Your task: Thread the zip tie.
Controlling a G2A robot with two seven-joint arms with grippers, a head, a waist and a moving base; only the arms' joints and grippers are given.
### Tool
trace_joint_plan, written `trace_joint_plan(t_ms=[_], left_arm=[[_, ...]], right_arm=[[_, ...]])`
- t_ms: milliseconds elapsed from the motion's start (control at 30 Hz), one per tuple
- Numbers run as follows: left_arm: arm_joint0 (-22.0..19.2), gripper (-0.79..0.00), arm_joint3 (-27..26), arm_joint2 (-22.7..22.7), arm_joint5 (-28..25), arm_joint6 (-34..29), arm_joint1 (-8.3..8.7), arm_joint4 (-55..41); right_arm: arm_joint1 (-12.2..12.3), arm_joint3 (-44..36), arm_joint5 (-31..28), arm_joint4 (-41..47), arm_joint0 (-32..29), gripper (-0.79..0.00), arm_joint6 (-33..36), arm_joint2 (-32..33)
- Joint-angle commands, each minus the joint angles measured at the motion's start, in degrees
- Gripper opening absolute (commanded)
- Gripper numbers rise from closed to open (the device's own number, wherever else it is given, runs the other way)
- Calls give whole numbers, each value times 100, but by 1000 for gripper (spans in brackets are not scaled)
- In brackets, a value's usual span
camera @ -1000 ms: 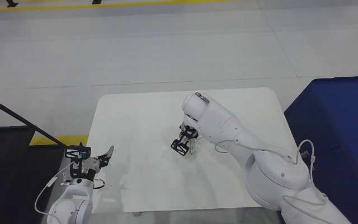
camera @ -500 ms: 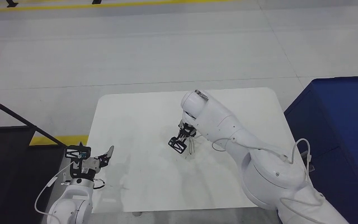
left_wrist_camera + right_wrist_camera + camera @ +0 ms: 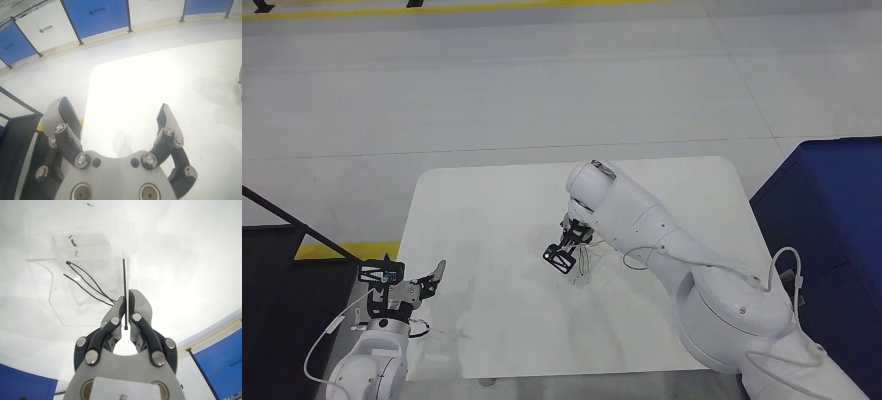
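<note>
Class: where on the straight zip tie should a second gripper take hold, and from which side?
Grip the straight zip tie on its strap beyond the right gripper, which boxes in the head. Probably approach from the looped zip tie side: the clear panel edge hugs the other.

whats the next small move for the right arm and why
Probably open the right gripper, letting go of the zip tie at the clear holder: it is shut near the tie's head, the tip lies along the holder's edge, and the left gripper sits open, far off.
</note>
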Motion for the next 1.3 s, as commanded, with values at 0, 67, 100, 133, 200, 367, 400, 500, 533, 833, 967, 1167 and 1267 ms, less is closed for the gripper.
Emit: trace_joint_plan(t_ms=[0,67,100,133,200,367,400,500,533,833,967,1167,1267], left_arm=[[0,0,0,0,0,0,0,0],[0,0,0,0,0,0,0,0],[0,0,0,0,0,0,0,0],[0,0,0,0,0,0,0,0],[0,0,0,0,0,0,0,0],[0,0,0,0,0,0,0,0],[0,0,0,0,0,0,0,0],[0,0,0,0,0,0,0,0],[0,0,0,0,0,0,0,0],[0,0,0,0,0,0,0,0],[0,0,0,0,0,0,0,0],[0,0,0,0,0,0,0,0],[0,0,0,0,0,0,0,0]], right_arm=[[12,-19,0,4,-2,-773,0,0],[25,-37,0,6,-3,-757,0,0],[31,-48,0,-2,-6,-736,0,0],[38,-58,0,-7,-8,-711,0,0],[50,-74,0,-7,-11,-723,0,0],[81,-126,0,-22,-16,-705,0,0],[87,-145,0,-11,-13,-699,0,0],[107,-202,0,-42,-23,-650,0,0],[113,-210,0,-68,-30,-637,0,0],[94,-262,0,-413,-76,-579,1,0],[107,-340,0,-456,-89,-600,1,0],[118,-330,0,-396,-108,-613,55,0],[124,-352,0,-273,-108,-606,222,15]])
